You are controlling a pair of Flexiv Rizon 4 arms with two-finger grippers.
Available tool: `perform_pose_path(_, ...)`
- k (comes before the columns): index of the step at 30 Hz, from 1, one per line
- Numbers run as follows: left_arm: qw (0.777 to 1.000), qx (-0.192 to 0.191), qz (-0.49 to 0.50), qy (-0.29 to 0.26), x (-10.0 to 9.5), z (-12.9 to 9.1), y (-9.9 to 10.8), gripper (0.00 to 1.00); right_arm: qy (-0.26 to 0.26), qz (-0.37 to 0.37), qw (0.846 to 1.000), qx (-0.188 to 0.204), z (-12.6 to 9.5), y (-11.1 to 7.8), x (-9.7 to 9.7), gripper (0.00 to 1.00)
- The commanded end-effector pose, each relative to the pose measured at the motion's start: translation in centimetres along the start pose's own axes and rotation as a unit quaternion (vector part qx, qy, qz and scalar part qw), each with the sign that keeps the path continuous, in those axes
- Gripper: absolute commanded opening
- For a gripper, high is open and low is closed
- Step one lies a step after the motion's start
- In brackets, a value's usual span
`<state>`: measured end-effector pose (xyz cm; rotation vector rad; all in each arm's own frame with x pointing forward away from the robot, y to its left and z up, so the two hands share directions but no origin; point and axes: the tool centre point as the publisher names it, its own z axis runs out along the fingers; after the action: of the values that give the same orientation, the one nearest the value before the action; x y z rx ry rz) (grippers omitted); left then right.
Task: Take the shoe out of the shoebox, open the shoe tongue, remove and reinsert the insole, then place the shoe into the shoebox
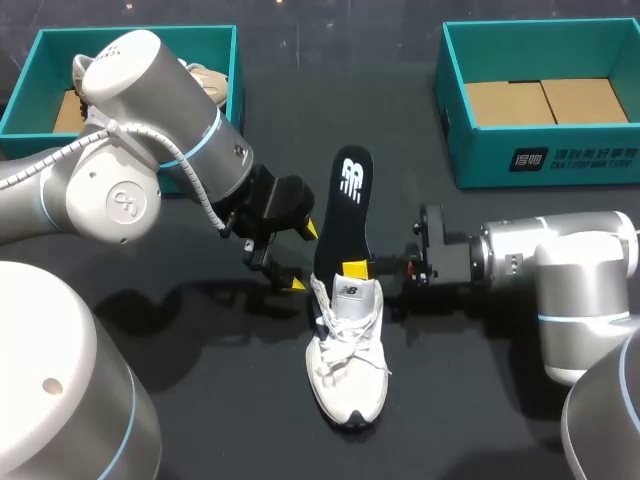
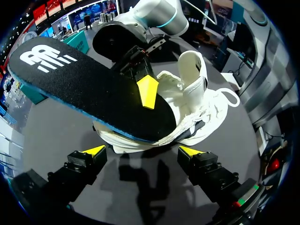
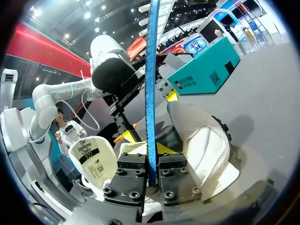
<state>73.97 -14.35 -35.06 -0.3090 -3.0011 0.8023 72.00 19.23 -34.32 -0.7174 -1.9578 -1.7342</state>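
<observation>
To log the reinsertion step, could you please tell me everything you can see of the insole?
The insole is black and fabric-like on top, with a white logo at its free end and a blue edge. The right gripper is shut on its other end, one yellow finger on the printed face. That end lies over the opening of the shoe; the rest reaches past its heel.

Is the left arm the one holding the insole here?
No. The insole is clamped in the right jaws, while the left jaws stand open and empty before the shoe.
</observation>
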Motion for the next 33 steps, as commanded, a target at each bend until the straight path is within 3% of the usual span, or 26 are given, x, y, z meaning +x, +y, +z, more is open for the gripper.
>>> perform_pose_path(1, 1.0, 0.0, 0.0, -0.001, 0.1, 0.0, 0.1, 1.0, -0.003, -0.001, 1.0, 0.009, 0.2, -0.1, 0.2, 0.16)
perform_pose_path(4, 1.0, 0.0, 0.0, -0.001, 0.1, 0.0, 0.1, 1.0, -0.005, -0.004, 1.0, 0.013, 0.2, 0.3, 0.2, 0.24)
perform_pose_path(19, 1.0, 0.0, 0.0, -0.001, 0.1, 0.0, 0.1, 1.0, -0.004, -0.018, 0.999, 0.029, 0.0, 1.2, 0.0, 0.24)
perform_pose_path(33, 1.0, 0.0, 0.0, -0.001, 0.1, 0.0, 0.1, 1.0, -0.002, -0.044, 0.998, 0.047, 0.0, 3.1, 0.8, 0.25)
